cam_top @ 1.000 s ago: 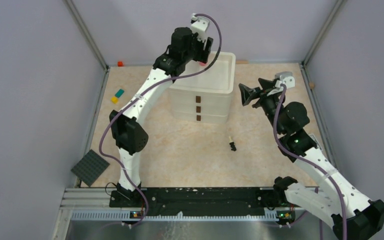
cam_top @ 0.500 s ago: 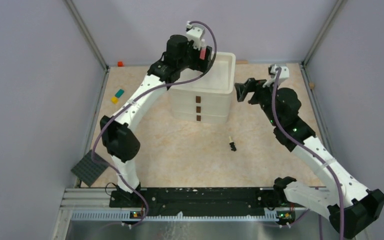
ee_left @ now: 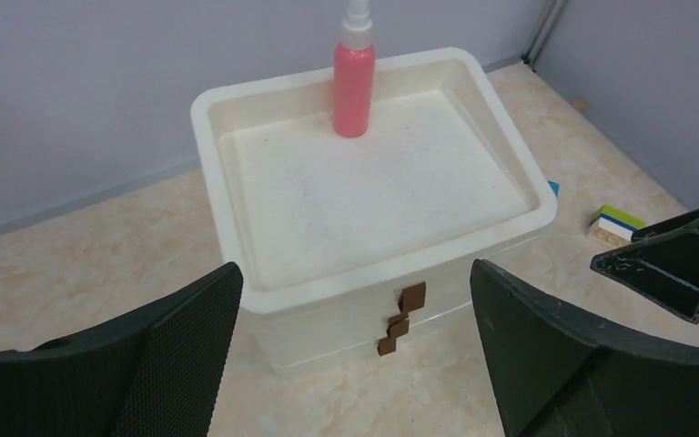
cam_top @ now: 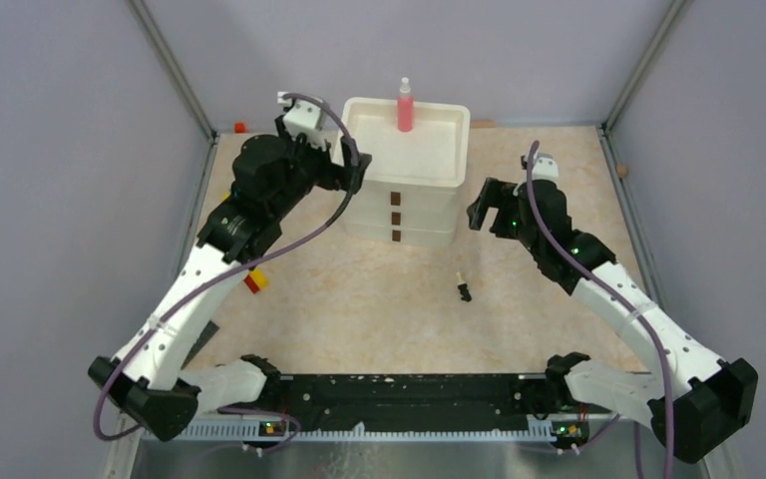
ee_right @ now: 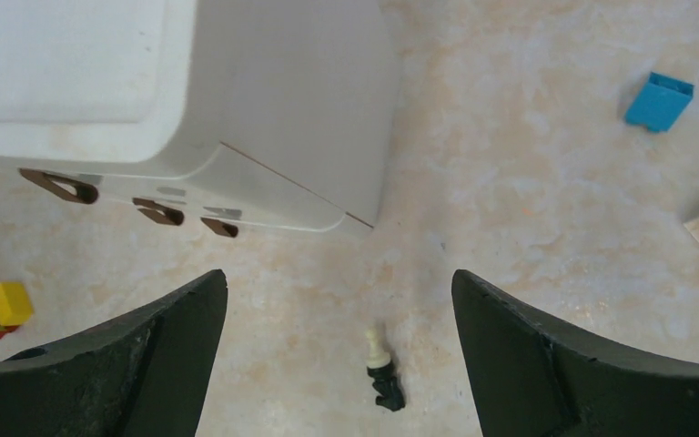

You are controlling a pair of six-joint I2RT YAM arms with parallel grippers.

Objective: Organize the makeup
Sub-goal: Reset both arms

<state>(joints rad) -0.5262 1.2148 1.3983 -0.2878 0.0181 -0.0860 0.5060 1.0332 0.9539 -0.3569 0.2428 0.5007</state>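
Beige marbled desk [cam_top: 379, 309] between flat lilac-grey walls [cam_top: 60, 150]. A boxy, smooth white plastic drawer unit [cam_top: 404, 200] with three brown handles has a shallow top tray; in it the pink spray bottle [cam_top: 405, 108], slim and white-capped, stands upright by the far rim. Both hands are empty, fingers apart: left hand [cam_top: 352, 172] at the unit's left corner, right hand [cam_top: 487, 207] beside its right. The right wrist view shows a small black cosmetic [ee_right: 382, 371] with a cream tip lying on the desk in front of the unit
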